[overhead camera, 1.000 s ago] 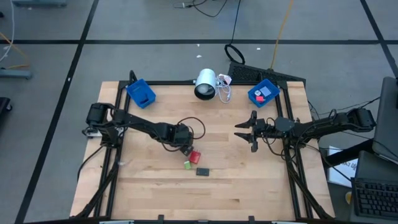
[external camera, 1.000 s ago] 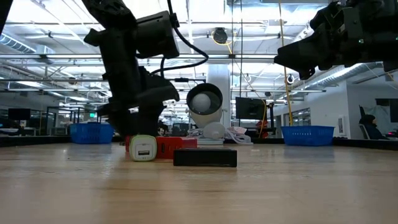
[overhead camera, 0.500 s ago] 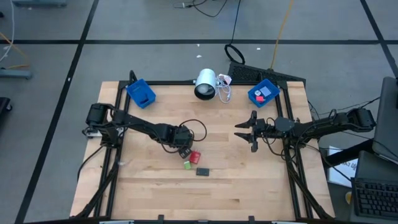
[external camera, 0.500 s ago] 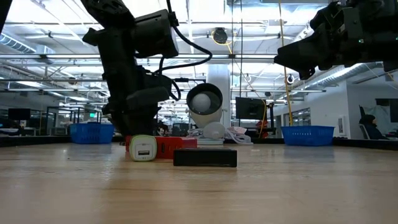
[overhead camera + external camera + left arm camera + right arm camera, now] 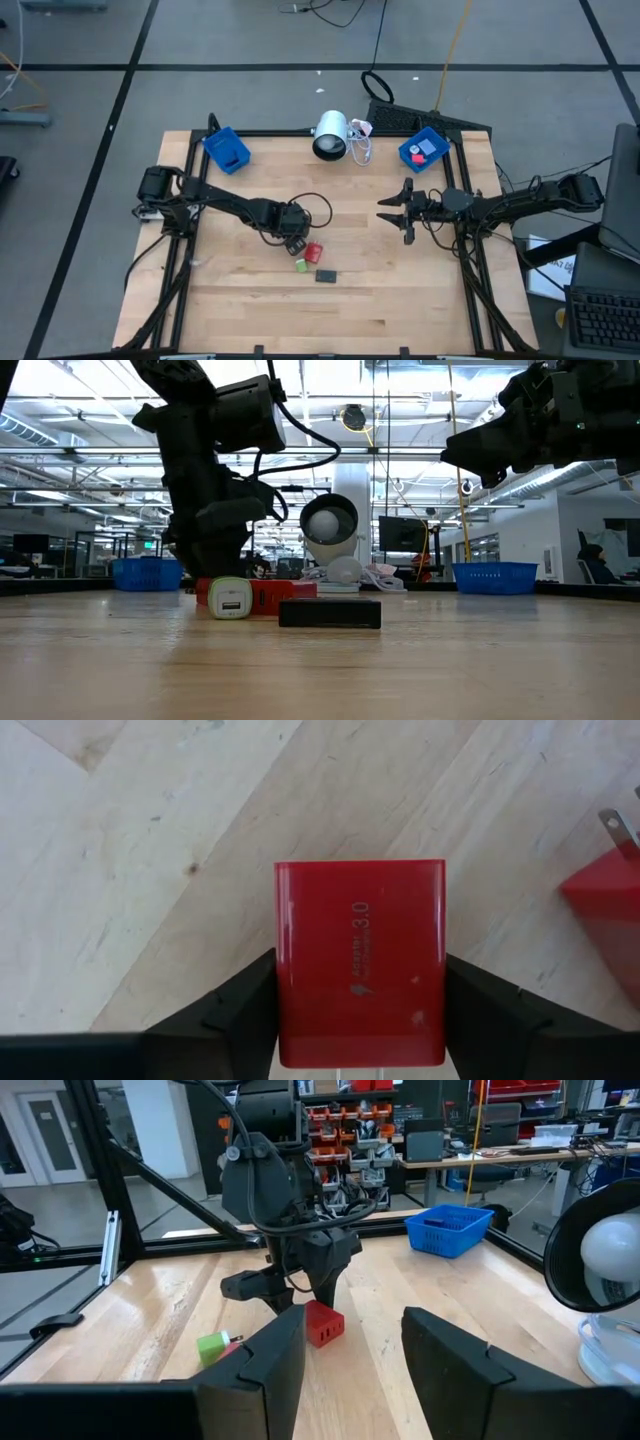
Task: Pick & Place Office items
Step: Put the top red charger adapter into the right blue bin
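My left gripper (image 5: 296, 241) points down near the table's middle, shut on a red blocky charger (image 5: 360, 960) marked "3.0". A second red piece with metal prongs (image 5: 605, 905) lies right beside it; it also shows in the high view (image 5: 314, 252). A green-and-white piece (image 5: 301, 265) and a dark grey block (image 5: 326, 275) lie on the wood just nearer. My right gripper (image 5: 392, 211) hangs open above the table's right half, touching nothing. My left gripper pinches the red charger by its two long side faces (image 5: 290, 1005), one dark finger (image 5: 235, 1020) on each side. The fingers come from above, pointing down. In the low view a red edge (image 5: 203, 592) under the gripper sits at table level.
A blue bin (image 5: 226, 150) stands at the far left corner and another (image 5: 424, 150), holding small pieces, at the far right. Between them lies a white cylindrical lamp (image 5: 331, 135) with a cable. Black frame rails (image 5: 180, 290) run along the table's sides.
My left gripper has shifted a little sideways, low over the cluster of small pieces. The pieces on the table have kept their places.
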